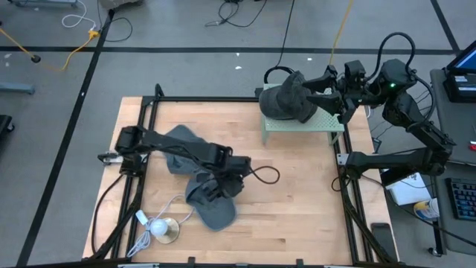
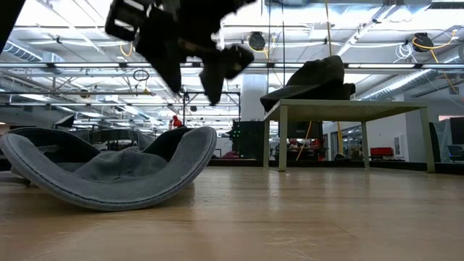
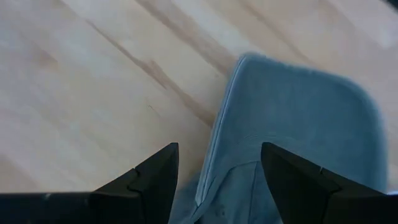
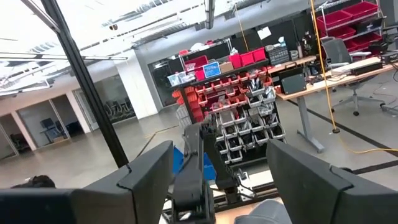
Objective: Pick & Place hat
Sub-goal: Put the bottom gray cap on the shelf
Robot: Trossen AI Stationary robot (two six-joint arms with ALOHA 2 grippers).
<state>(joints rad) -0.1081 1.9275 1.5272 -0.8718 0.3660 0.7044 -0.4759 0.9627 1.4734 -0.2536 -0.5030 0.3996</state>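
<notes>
A blue-grey hat (image 1: 212, 207) lies on the wooden table near its front, its crown down and its brim curling upward (image 2: 109, 174). My left gripper (image 1: 216, 192) hangs open just above it (image 2: 194, 87), the fingers either side of the brim's edge (image 3: 217, 155) without touching. A dark grey hat (image 1: 286, 100) rests on a small pale green stand (image 1: 316, 125) at the far right (image 2: 312, 80). My right gripper (image 1: 318, 95) is open beside that hat, higher than it (image 4: 217, 155).
Another grey hat (image 1: 178, 145) lies under my left arm at the table's left. A white cable with a round shiny disc (image 1: 163, 229) lies near the front left. A black cable loop (image 1: 264, 175) sticks out from my left gripper. Black frame rails (image 1: 349, 193) edge the table.
</notes>
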